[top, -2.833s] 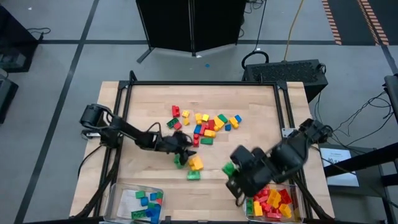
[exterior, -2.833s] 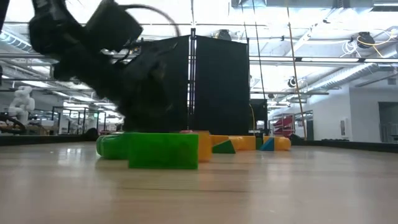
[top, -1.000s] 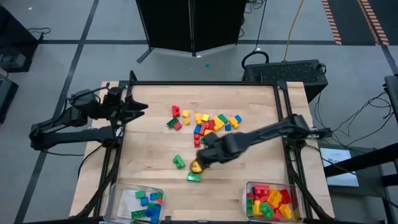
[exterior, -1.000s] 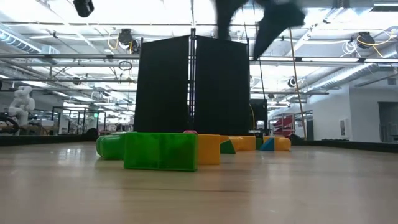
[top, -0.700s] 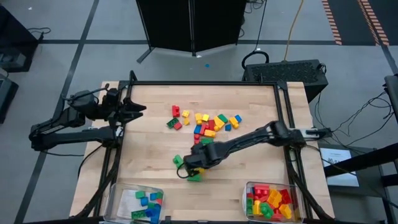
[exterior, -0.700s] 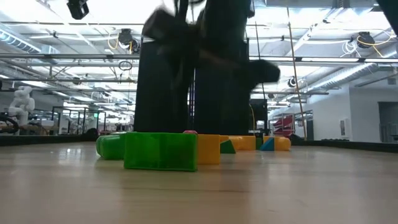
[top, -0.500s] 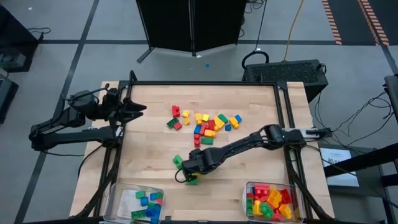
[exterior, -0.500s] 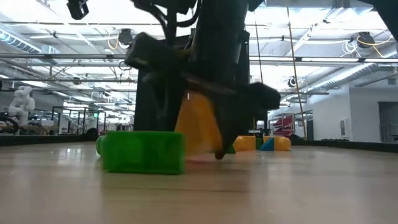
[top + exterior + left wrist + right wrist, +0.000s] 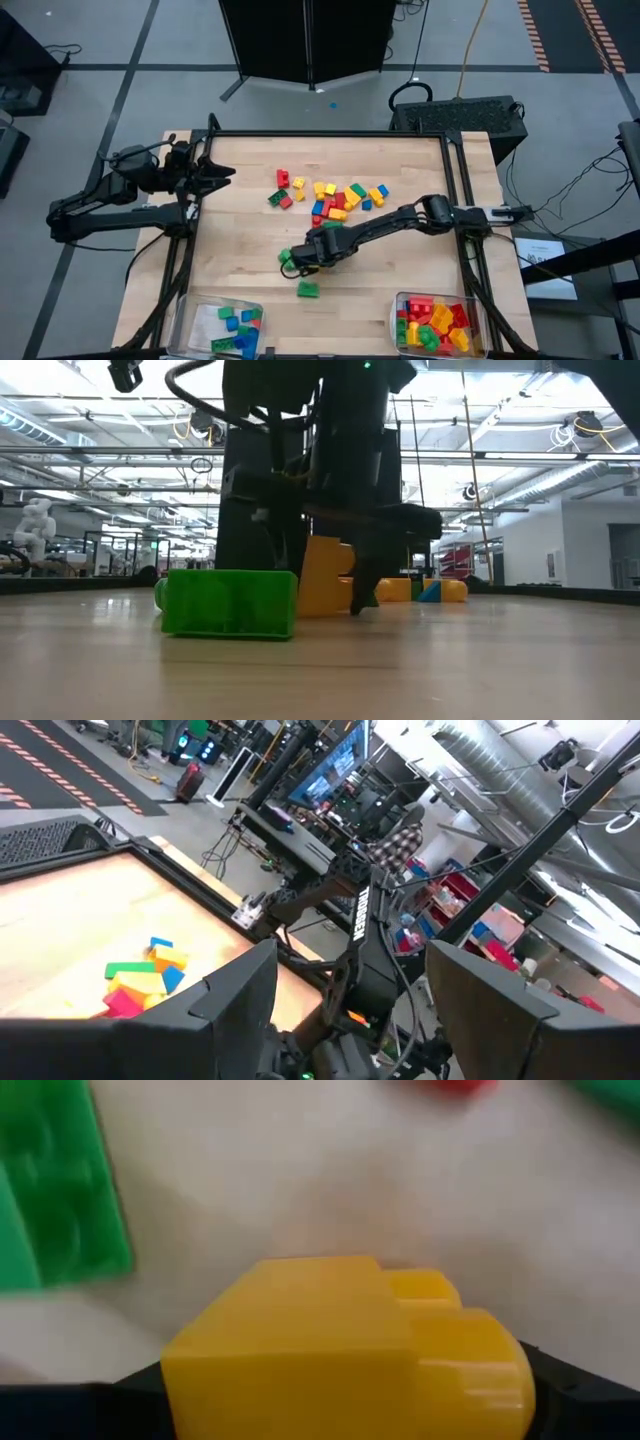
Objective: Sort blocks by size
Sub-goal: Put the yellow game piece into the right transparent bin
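Right tool [image 9: 303, 256] part open around yellow brick [image 9: 345, 1345], still resting on counter [image 9: 240, 220]. Next I carry it to bin [image 9: 435, 322]. Left tool [image 9: 215, 172] parked, fingers spread, empty.

text: white lettering is showing on one arm | blocks [image 9: 330, 201]: no print | table [image 9: 230, 240]: no labels | room monitor [image 9: 330, 770]: glowing, content too blurred to read | arms: white lettering on one
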Tool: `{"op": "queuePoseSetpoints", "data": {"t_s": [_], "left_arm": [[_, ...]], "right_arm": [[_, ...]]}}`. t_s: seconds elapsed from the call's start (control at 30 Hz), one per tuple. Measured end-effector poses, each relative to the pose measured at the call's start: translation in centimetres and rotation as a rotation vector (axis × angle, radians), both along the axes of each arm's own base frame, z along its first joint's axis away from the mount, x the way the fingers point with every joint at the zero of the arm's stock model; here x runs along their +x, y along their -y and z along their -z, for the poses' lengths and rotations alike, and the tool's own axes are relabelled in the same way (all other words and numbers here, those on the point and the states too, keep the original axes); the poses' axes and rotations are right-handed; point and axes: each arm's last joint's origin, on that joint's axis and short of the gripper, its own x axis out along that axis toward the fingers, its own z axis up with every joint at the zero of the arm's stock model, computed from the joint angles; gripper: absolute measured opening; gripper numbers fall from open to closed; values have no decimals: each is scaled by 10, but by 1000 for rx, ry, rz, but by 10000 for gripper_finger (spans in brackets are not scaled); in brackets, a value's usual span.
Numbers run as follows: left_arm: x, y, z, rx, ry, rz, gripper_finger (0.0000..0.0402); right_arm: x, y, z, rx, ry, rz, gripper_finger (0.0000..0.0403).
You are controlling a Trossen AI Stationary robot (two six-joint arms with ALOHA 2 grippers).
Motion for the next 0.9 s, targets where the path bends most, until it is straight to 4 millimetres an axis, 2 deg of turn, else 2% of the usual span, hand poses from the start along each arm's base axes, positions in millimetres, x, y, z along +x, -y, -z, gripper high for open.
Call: {"op": "queuePoseSetpoints", "data": {"t_s": [0.23, 0.37, 0.5, 0.6, 0.73, 0.9], "left_arm": [[0, 0, 0, 0, 0, -1, 255], [0, 0, 0, 0, 0, -1, 255], [0, 0, 0, 0, 0, -2, 255], [0, 0, 0, 1, 0, -3, 255], [0, 0, 0, 0, 0, -6, 255], [0, 0, 0, 1, 0, -6, 255]], "right_arm": [[5, 21, 0, -41, 2, -81, 275], [6, 27, 0, -34, 0, -81, 252], [5, 26, 0, -38, 0, -86, 250], [4, 17, -2, -35, -9, -106, 250], [1, 1, -19, -35, -48, -157, 250], [-16, -24, -65, -59, -177, -228, 250]]}}
